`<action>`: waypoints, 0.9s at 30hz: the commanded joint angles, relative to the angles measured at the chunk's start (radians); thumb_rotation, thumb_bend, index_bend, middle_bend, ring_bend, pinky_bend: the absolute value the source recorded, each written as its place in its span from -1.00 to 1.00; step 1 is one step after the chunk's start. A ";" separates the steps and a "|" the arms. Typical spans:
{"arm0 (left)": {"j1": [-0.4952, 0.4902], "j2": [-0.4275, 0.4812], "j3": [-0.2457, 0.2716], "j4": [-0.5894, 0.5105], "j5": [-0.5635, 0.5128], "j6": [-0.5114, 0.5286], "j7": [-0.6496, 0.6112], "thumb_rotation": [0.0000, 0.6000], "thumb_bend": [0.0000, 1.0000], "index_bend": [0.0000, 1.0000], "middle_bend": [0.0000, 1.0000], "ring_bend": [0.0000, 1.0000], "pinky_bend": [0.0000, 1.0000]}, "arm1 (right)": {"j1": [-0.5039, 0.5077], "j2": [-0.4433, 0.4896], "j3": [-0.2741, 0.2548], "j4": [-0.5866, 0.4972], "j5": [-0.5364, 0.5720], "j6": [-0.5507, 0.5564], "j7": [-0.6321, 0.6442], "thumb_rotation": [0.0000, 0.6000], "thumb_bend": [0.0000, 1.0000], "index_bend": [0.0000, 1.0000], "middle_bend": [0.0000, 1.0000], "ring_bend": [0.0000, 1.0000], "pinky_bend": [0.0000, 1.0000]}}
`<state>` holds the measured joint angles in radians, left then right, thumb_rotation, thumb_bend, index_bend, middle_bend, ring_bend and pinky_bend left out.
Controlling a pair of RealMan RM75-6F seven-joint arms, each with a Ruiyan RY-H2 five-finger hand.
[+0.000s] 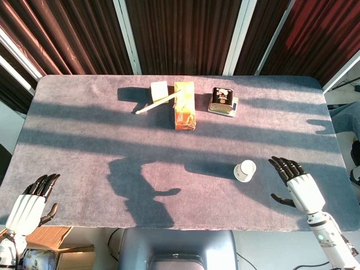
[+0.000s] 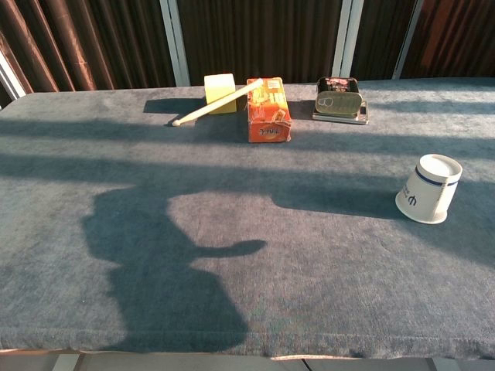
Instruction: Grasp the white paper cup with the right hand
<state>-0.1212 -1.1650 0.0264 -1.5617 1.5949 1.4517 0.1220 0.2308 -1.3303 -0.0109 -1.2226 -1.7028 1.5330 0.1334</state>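
Cup first: the white paper cup stands upside down on the grey worktop, its wide mouth on the cloth and its flat base facing up, so its long axis runs vertical. In the chest view the white paper cup shows a dark blue band under the base and a small dark mark on its wall, and its shadow stretches off to the left across the cloth.

Just to the right of the cup, not touching it, the right hand lies spread with fingers apart and nothing in it. No object lies in the bare cloth between them. Far to the left of the cup, at the near edge of the worktop, the left hand is likewise spread and holds nothing.

Well beyond the cup, toward the far edge, sits an orange carton, a yellow block with a white stick leaning across both, and a dark tin on a tray, all well apart from the cup.
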 commanded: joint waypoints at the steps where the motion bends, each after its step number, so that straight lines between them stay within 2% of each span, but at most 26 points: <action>1: -0.003 -0.001 0.000 0.001 -0.004 -0.009 0.001 1.00 -0.19 -0.74 -0.87 -0.80 -0.43 | 0.001 -0.002 0.004 0.000 0.005 -0.003 -0.002 1.00 -0.41 -0.61 -0.60 -0.66 -0.39; 5: -0.002 0.004 -0.001 -0.007 -0.012 -0.011 0.001 1.00 -0.19 -0.72 -0.87 -0.80 -0.43 | 0.012 -0.016 0.016 0.013 0.015 -0.016 0.009 1.00 -0.41 -0.61 -0.60 -0.66 -0.39; 8: 0.002 0.006 -0.003 -0.009 -0.014 -0.004 -0.002 1.00 -0.19 -0.70 -0.87 -0.81 -0.43 | 0.038 -0.019 0.031 -0.001 0.038 -0.068 0.001 1.00 -0.41 -0.61 -0.60 -0.67 -0.39; 16: 0.001 0.011 -0.004 -0.009 -0.015 -0.004 -0.017 1.00 -0.19 -0.66 -0.87 -0.80 -0.43 | 0.142 -0.007 0.082 -0.094 0.120 -0.267 -0.163 1.00 -0.41 -0.61 -0.60 -0.67 -0.39; 27: 0.004 0.017 -0.004 -0.012 -0.019 -0.002 -0.026 1.00 -0.19 -0.63 -0.87 -0.80 -0.43 | 0.230 -0.030 0.105 -0.144 0.210 -0.441 -0.298 1.00 -0.41 -0.48 -0.60 -0.61 -0.31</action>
<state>-0.1172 -1.1481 0.0224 -1.5739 1.5761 1.4493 0.0962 0.4478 -1.3556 0.0903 -1.3592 -1.5092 1.1118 -0.1468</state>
